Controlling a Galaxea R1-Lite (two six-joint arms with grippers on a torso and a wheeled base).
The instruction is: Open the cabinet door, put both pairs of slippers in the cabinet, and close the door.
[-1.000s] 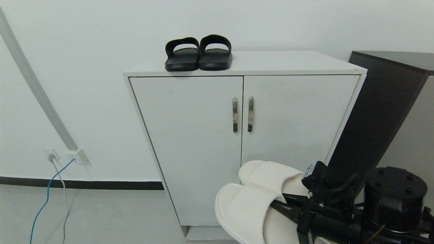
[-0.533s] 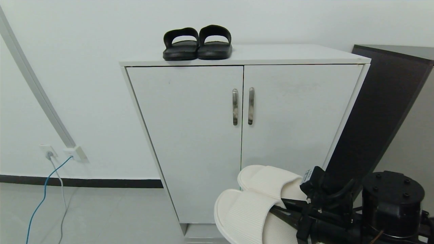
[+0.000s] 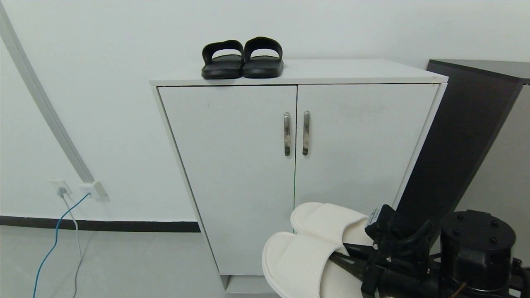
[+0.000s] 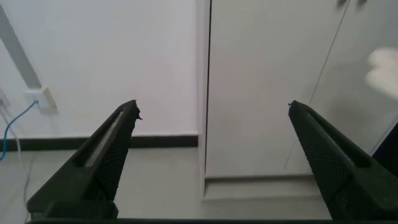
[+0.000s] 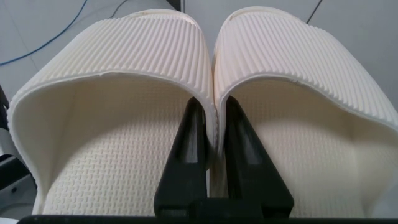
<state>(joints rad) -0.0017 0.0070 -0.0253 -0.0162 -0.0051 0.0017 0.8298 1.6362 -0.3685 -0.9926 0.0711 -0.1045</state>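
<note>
A white two-door cabinet [image 3: 248, 174] stands against the wall with both doors shut and two metal handles [image 3: 287, 133] at the middle seam. A pair of black slippers [image 3: 242, 58] rests on its top, toward the left. Low in front of the right door, my right gripper [image 3: 345, 252] is shut on a pair of white slippers [image 3: 314, 244], its fingers [image 5: 198, 140] pinching the two inner side walls together [image 5: 214, 106]. My left gripper [image 4: 211, 109] is open and holds nothing, facing the cabinet's lower left corner [image 4: 208, 93].
A dark cabinet [image 3: 463, 136] stands directly right of the white one. On the left wall are a slanted cable duct [image 3: 41, 99] and sockets [image 3: 62, 188] with cables [image 3: 54, 244] trailing onto the grey floor.
The head view has shifted up and then partly back down, so the camera moved. The white slippers stay in my right gripper, in about the same place.
</note>
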